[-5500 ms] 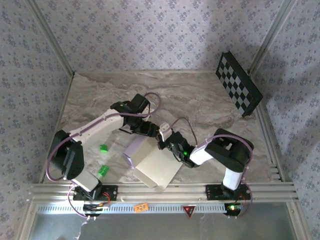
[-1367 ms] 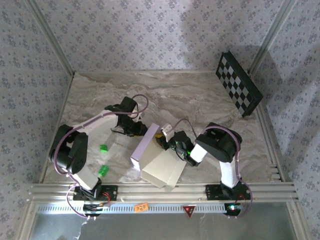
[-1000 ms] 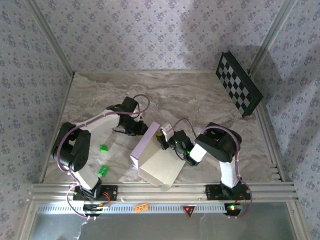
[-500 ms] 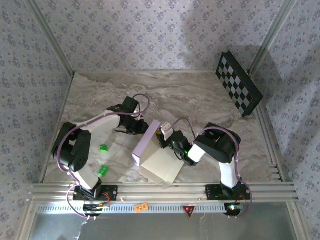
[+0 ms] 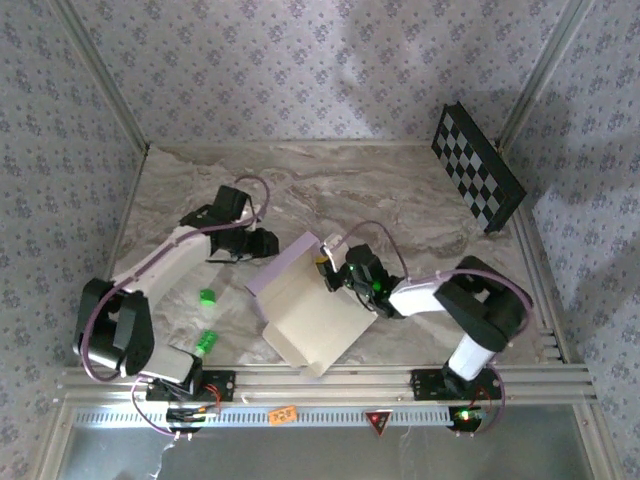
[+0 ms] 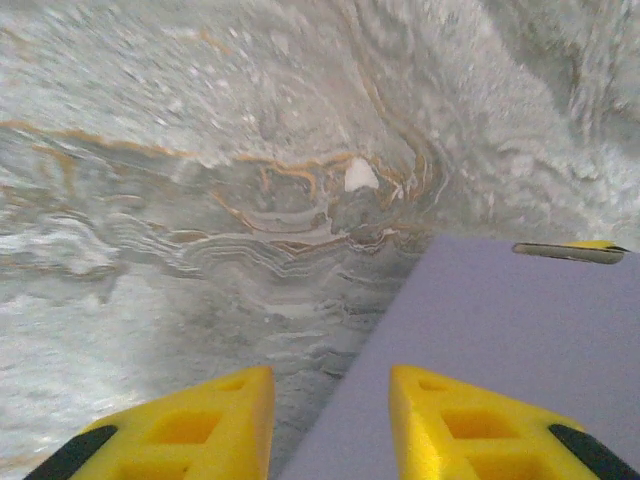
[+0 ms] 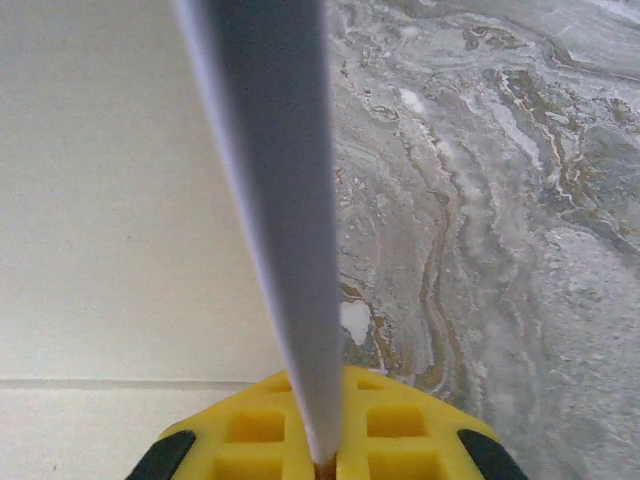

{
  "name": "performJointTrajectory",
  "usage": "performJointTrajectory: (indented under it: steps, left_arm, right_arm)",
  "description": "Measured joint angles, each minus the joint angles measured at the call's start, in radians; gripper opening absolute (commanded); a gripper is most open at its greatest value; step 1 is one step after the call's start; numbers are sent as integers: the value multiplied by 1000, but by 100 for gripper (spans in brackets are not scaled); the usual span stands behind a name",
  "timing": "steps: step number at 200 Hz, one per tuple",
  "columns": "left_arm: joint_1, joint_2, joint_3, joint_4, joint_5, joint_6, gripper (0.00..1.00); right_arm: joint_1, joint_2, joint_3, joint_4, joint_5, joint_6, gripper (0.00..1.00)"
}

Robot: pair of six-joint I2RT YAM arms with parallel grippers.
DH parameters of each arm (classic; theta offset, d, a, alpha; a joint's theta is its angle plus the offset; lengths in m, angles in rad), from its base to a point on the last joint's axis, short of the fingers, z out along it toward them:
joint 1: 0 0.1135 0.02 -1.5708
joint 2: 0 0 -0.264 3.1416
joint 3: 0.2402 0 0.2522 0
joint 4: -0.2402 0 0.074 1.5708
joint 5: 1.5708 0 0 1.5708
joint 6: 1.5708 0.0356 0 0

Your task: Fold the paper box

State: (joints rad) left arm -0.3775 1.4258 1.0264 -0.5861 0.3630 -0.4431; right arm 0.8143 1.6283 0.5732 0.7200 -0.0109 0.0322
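Note:
The paper box (image 5: 312, 322) lies mid-table, its cream inside facing up, with a lavender flap (image 5: 282, 264) raised along its far left side. My right gripper (image 5: 326, 268) is shut on a thin lavender flap (image 7: 285, 190), seen edge-on between its fingers (image 7: 400, 425), with the cream panel (image 7: 110, 200) to its left. My left gripper (image 5: 264, 243) sits just left of the box. Its yellow fingers (image 6: 455, 420) stand apart, and the lavender panel (image 6: 500, 330) passes under the right one without being pinched.
Two small green pieces (image 5: 207, 296) (image 5: 207, 341) lie on the marble table (image 5: 400, 190) left of the box. A black-and-white checkerboard panel (image 5: 477, 182) leans in the back right corner. Patterned walls enclose three sides, and a metal rail (image 5: 320, 380) runs along the near edge.
My left gripper has let go of the lavender flap and drawn back to the left. The right arm has stretched out farther, and the box has shifted and opened flatter.

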Motion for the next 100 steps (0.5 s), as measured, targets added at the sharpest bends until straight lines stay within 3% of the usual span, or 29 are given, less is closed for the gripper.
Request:
performJointTrajectory:
  steps: [48,100]
  left_arm:
    - [64,-54,16,-69,16,42,37]
    - [64,-76,-18,-82,19,57,37]
  right_arm:
    - [-94,-125,254,-585,-137,-149,0]
    - [-168,-8,652,-1281,-201,-406,0]
